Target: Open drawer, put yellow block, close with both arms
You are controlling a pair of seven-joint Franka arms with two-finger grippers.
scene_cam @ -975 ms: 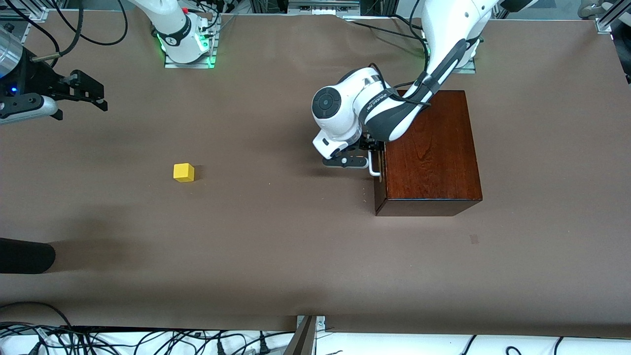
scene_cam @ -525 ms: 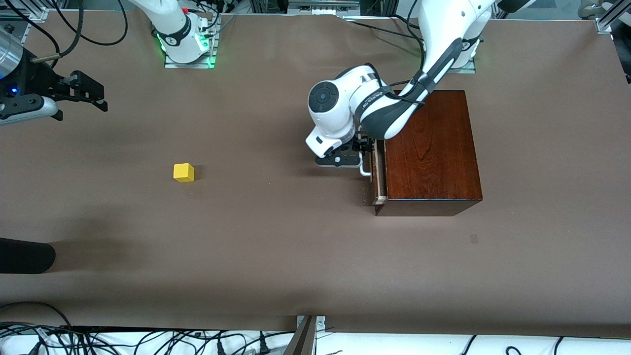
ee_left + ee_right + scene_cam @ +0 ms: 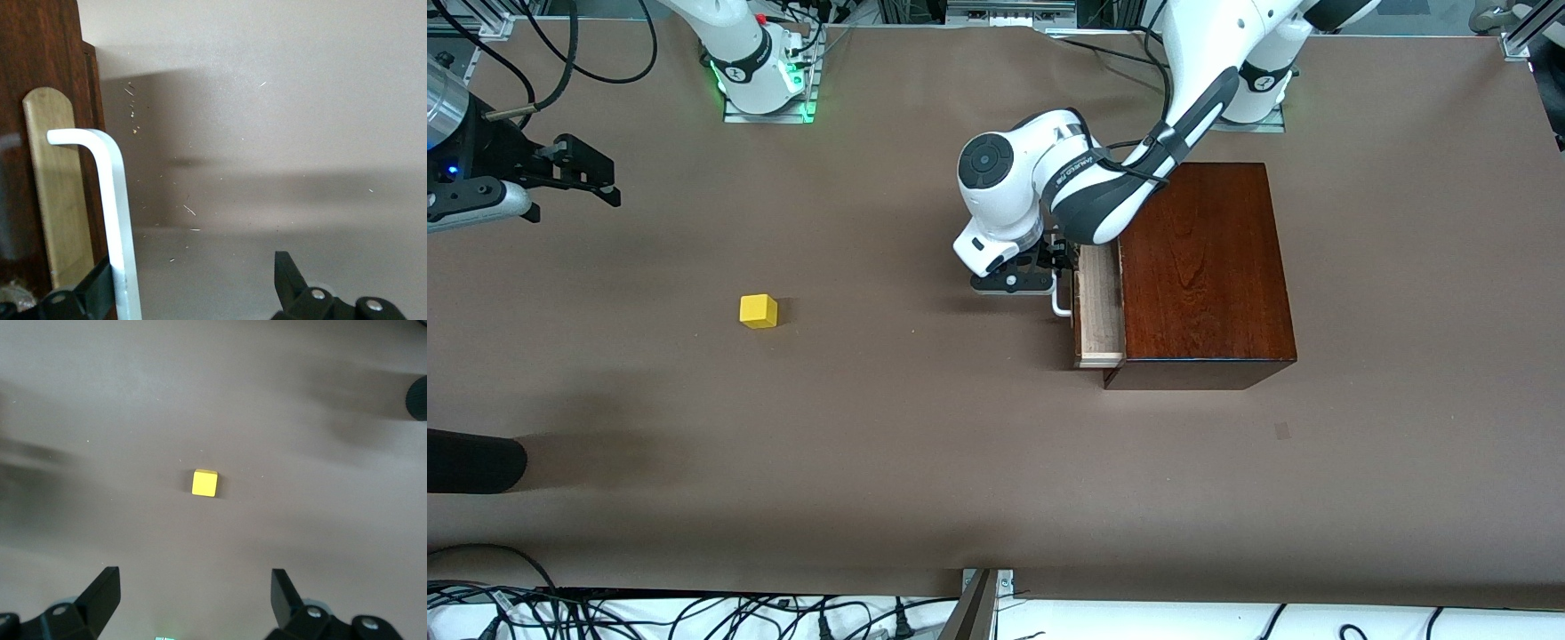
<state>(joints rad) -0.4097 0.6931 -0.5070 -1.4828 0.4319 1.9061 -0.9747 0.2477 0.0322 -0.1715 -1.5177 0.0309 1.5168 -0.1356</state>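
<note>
Left arm (image 3: 1049,191): glossy white rounded shells, dark grey joint band, round dark cap, black cable clipped along it; right arm (image 3: 734,40): white, black ring, green base lights; black grippers with silver screws (image 3: 312,611).

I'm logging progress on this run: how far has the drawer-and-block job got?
Done: the drawer stands partly pulled out of the mahogany box, its pale tray showing. In hand: the left gripper is open, one finger hooked inside the white handle to pull. Left: the yellow block lies untouched on the table toward the right arm's end; the right gripper hangs open above the table, waiting. Placing and closing remain.
</note>
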